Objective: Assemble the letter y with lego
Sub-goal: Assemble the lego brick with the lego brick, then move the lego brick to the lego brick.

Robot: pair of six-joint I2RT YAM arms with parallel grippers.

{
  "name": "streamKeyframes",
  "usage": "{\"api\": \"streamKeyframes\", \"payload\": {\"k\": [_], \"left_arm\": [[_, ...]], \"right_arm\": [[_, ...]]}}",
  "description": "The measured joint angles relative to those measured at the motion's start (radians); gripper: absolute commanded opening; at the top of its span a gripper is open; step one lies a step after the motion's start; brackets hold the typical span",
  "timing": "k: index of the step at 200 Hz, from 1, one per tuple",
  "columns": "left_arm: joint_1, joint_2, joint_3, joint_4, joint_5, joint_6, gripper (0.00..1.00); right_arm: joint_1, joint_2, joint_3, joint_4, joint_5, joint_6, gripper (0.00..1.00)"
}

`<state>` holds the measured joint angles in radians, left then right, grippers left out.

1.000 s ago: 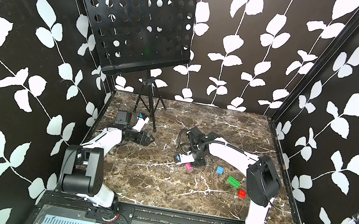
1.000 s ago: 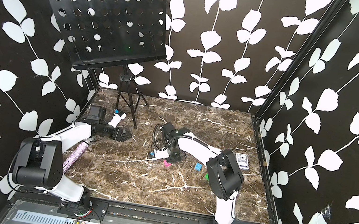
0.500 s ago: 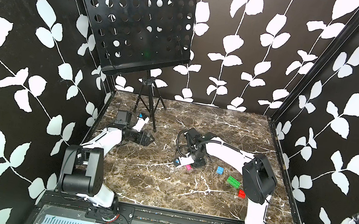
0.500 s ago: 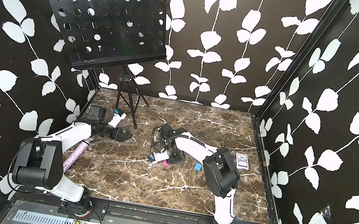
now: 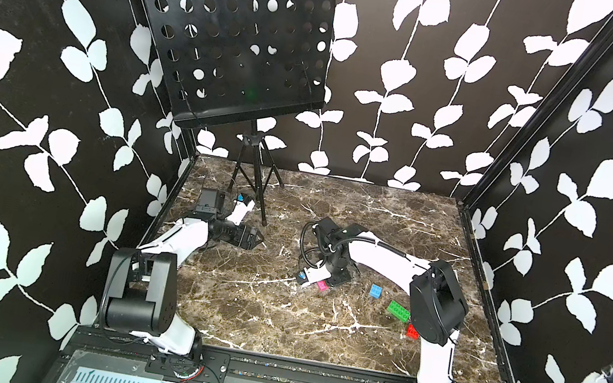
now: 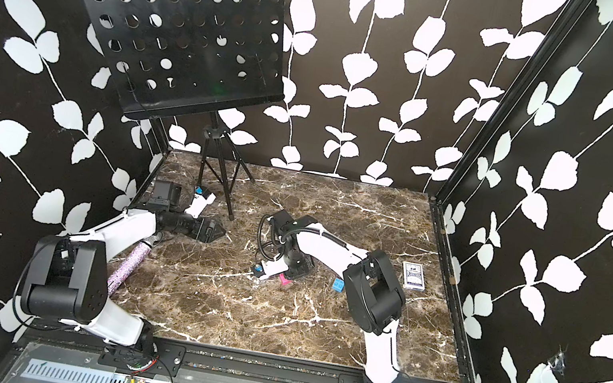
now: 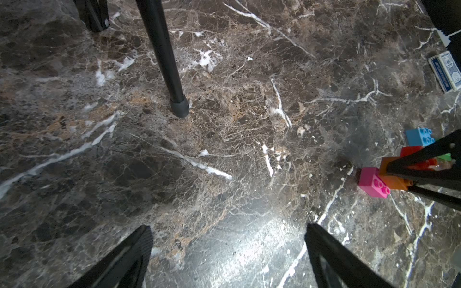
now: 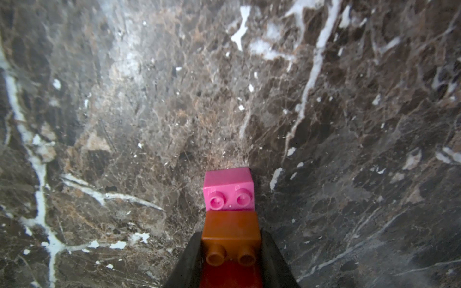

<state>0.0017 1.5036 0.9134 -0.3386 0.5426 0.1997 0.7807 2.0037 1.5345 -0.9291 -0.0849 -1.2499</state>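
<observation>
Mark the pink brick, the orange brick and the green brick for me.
pink brick (image 8: 229, 192): right wrist view, studded face, between the two studs.
orange brick (image 8: 230, 225): right wrist view, flat face above its studs.
green brick (image 5: 398, 311): a top view, middle of the studded top.

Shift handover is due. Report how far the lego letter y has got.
Done: pink brick, orange brick and a red brick are joined in a row, the stem. In hand: the right pincer is shut on that stem; the left pincer is open and empty. Left: the blue brick, green brick and second red brick lie loose on the table, not yet attached.
</observation>
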Motion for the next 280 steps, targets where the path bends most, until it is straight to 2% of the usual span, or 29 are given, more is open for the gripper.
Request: {"api": "streamKeyframes", "payload": {"k": [98, 207, 280], "left_arm": [[0.0, 0.0, 0.0, 0.0, 0.0, 0.0, 0.97], [0.0, 0.0, 0.0, 0.001, 0.016, -0.009, 0.97], [0.0, 0.0, 0.0, 0.008, 0.022, -0.031, 0.97]], "right_arm": [[-0.01, 0.023, 0.016, -0.021, -0.008, 0.014, 0.19], [-0.002, 0.117, 0.157, -0.11, -0.002, 0.414, 0.17], [0.049, 0.244, 0.37, -0.134, 0.012, 0.605, 0.18]]}}
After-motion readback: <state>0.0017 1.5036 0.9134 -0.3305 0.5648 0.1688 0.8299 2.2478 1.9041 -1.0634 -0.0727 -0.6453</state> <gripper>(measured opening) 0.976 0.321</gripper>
